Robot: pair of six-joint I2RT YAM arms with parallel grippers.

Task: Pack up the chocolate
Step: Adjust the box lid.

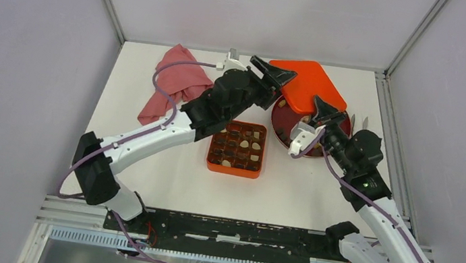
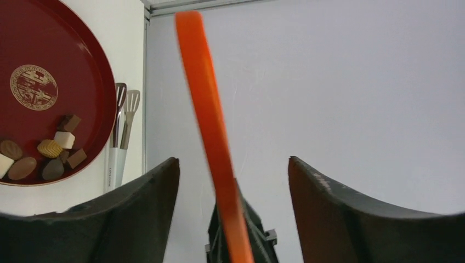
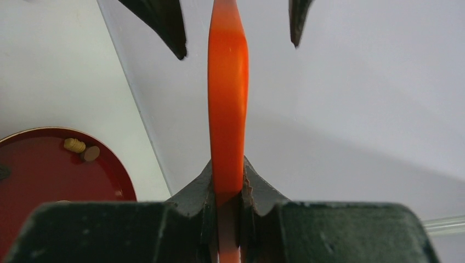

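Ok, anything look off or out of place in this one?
Yes: the orange lid is roughly flat in mid-air by the red plate, pinched by the right gripper, with the left gripper open astride it. Several chocolates lie unpacked on the plate, so handling the lid looks premature.

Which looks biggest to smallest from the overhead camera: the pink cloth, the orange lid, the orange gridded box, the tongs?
1. pink cloth and orange lid: they look alike, and the lid is held up nearer the camera, so unranked.
2. orange gridded box.
3. tongs: only the tips show.
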